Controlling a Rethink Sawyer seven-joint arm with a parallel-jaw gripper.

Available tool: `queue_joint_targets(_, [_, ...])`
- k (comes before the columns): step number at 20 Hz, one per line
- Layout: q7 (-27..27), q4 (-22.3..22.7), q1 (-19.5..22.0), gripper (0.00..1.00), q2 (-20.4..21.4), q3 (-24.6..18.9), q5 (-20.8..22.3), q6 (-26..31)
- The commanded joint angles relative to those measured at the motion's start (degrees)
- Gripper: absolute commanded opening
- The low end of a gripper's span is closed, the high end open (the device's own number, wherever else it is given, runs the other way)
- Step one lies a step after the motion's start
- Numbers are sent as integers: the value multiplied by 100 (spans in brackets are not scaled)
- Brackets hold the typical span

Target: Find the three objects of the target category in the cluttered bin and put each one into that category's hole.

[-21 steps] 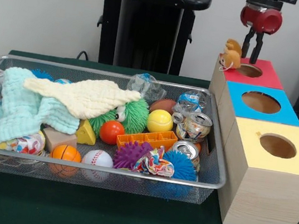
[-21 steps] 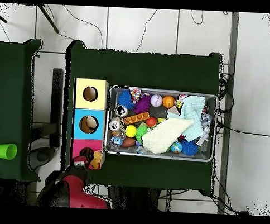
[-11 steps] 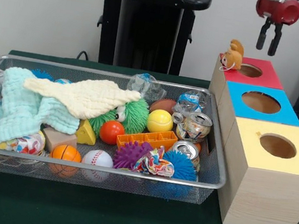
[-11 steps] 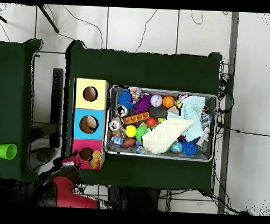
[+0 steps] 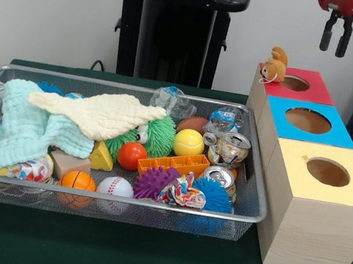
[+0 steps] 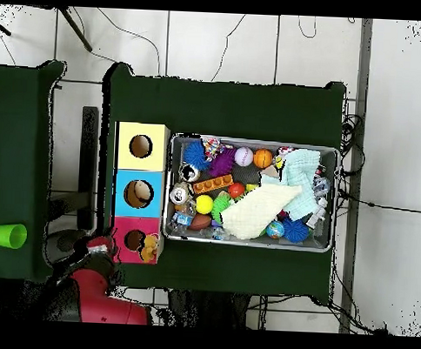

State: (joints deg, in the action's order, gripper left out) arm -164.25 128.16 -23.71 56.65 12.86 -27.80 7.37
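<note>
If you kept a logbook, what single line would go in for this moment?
gripper: open, empty, raised above red box | small orange plush toy: sitting on red box's corner beside hole, not inside | bin: full

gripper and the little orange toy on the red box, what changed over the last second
The gripper rose off the red box and drew back toward the picture's upper right; it hangs open and empty. A second ago its fingers stood at the hole beside the orange plush toy. The toy shifted slightly and now sits on the box's corner by the hole, not inside. The wire bin and its clutter are unchanged.
</note>
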Motion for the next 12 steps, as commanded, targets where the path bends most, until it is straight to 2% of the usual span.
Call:
queue_joint_targets(1, [-485,322,854,100,487,-715,-104,-71])
queue_joint_targets(4, [-401,171,740,100,745,-365,-12,460])
queue_joint_targets(8, [-442,201,771,100,919,-372,9,579])
queue_joint_targets(10, [-484,148,748,100,896,-333,17,617])
queue_joint_targets(12, [-620,-88,533,100,738,-133,52,752])
